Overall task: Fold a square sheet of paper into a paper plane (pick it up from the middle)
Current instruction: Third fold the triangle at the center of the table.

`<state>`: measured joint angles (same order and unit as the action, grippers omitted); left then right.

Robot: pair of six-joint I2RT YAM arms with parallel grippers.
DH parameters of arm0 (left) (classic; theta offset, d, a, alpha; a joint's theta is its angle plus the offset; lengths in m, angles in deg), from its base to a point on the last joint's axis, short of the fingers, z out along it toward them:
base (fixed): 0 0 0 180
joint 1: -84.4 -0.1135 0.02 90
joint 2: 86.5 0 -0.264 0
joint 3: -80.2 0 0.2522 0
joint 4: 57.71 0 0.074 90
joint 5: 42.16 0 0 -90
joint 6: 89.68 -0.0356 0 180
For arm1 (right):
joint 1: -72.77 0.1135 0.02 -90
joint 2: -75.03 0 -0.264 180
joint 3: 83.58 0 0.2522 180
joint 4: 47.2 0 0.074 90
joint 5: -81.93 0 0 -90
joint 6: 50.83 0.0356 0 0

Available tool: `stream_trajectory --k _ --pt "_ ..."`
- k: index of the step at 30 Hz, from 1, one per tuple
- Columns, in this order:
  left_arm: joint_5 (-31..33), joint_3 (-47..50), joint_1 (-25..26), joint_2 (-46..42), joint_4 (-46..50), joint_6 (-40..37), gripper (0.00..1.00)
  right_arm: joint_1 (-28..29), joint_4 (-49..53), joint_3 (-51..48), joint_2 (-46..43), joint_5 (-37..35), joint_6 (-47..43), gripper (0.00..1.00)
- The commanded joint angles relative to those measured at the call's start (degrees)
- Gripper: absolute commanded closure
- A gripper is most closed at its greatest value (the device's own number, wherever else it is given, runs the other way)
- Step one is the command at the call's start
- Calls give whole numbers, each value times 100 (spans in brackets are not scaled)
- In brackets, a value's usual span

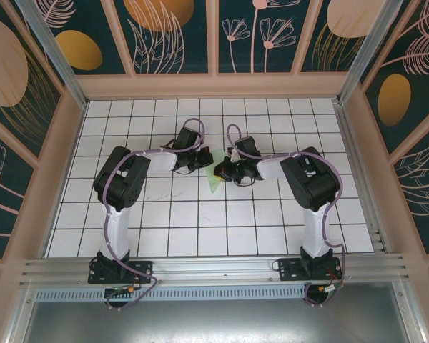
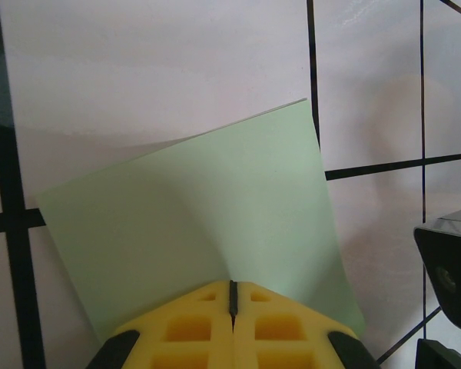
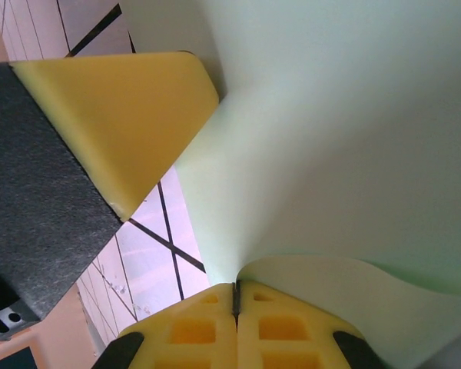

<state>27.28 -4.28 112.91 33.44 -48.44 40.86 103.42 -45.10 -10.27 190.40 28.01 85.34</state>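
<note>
The square sheet of paper (image 1: 213,180), pale mint green, hangs between my two grippers above the middle of the tiled table. My left gripper (image 2: 232,290) is shut on one edge of the sheet (image 2: 207,223), which fans out flat from the yellow fingertips. The right gripper (image 3: 235,292) is shut on another edge, and there the sheet (image 3: 330,154) curls up and bends over the fingers. In the right wrist view a yellow finger (image 3: 115,115) of the left gripper sits close at upper left, against the paper. From above, the left gripper (image 1: 200,161) and the right gripper (image 1: 226,171) nearly touch.
The white grid-tiled table (image 1: 200,229) is boxed in by tall, wood-framed walls (image 1: 64,157) of dark-green panels and a metal rail (image 1: 214,268) at the near edge. Part of the right gripper's black body (image 2: 449,269) shows at the right edge of the left wrist view.
</note>
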Motion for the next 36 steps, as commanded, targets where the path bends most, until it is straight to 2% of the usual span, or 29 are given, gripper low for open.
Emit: stream_trajectory --k 1,20,36 --pt "-1 137 -17 229 168 -54 98 37 315 188 90 0 -292 96" --pt "-25 155 -9 223 160 -50 98 177 777 552 236 -79 -733 96" --pt "-8 195 -4 223 142 -46 98 151 702 251 -81 -421 -558 96"
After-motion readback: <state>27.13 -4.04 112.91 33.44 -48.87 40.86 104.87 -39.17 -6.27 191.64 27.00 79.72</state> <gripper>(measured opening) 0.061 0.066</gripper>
